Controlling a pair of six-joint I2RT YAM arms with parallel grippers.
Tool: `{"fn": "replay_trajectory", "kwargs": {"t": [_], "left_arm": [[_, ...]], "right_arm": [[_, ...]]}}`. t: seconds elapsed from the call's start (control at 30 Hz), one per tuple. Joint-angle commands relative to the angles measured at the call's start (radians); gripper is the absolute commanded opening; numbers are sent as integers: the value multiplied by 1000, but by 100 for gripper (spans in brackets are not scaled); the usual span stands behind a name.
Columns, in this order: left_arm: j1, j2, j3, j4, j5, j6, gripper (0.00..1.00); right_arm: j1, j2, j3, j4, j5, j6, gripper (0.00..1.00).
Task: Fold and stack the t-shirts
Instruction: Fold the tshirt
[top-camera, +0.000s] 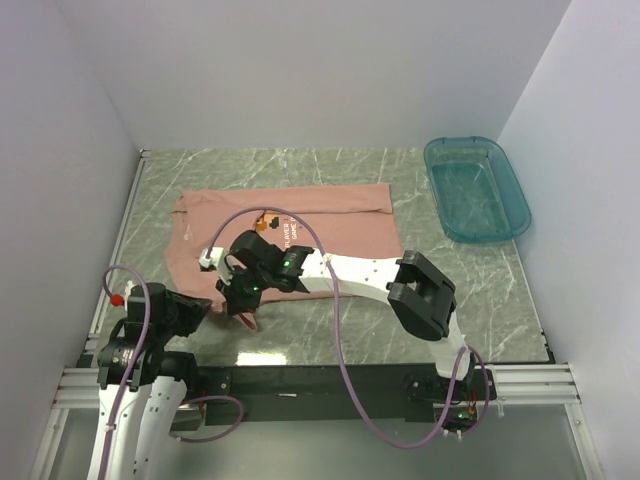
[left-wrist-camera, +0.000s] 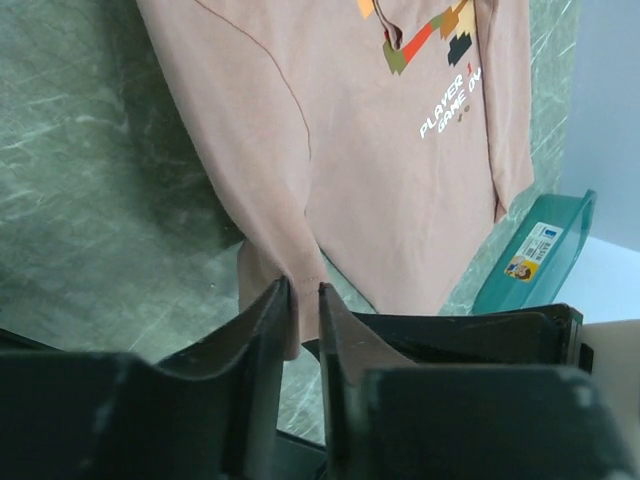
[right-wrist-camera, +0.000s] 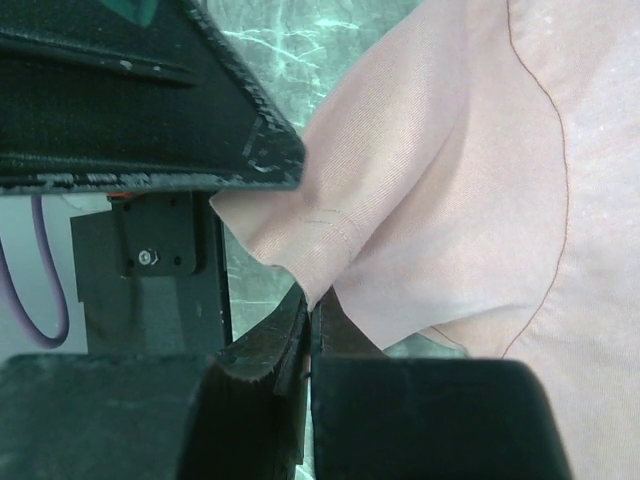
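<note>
A salmon-pink t-shirt (top-camera: 300, 225) with a pixel game print lies spread across the middle of the marble table (top-camera: 480, 290). Its near left part is lifted off the table. In the left wrist view my left gripper (left-wrist-camera: 305, 292) has its jaws drawn narrow around a sleeve hem of the t-shirt (left-wrist-camera: 330, 150). From above, the left gripper (top-camera: 207, 304) sits at the shirt's near left corner. My right gripper (right-wrist-camera: 312, 300) is shut, pinching a hemmed edge of the t-shirt (right-wrist-camera: 480, 200). In the top view the right gripper (top-camera: 240, 298) is right beside the left one.
A teal plastic tub (top-camera: 475, 190) stands at the back right of the table and also shows in the left wrist view (left-wrist-camera: 535, 255). The right arm (top-camera: 420, 295) reaches diagonally over the near half of the table. White walls close in three sides.
</note>
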Motion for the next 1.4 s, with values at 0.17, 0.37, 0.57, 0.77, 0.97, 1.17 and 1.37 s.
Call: {"fn": "replay_trajectory", "kwargs": {"t": [0.17, 0.37, 0.57, 0.77, 0.97, 1.17, 1.37], "left_arm": [[-1, -12, 26, 41, -9, 3, 1], [-1, -29, 17, 55, 3, -2, 0], [-1, -40, 48, 31, -17, -10, 0], [-1, -22, 62, 46, -75, -17, 0], [-1, -2, 69, 80, -83, -14, 0], [-1, 10, 83, 133, -79, -3, 0], [-1, 26, 94, 167, -81, 12, 0]], "right_arm": [[-26, -24, 55, 10, -46, 30, 0], [-32, -17, 60, 10, -52, 36, 0], [-34, -8, 83, -16, -66, 16, 21], [-44, -39, 110, -86, -112, -118, 50], [-107, -117, 156, -497, -337, -616, 60], [-265, -306, -41, -687, -200, -844, 60], [-585, -631, -564, -536, -10, -1014, 56]]}}
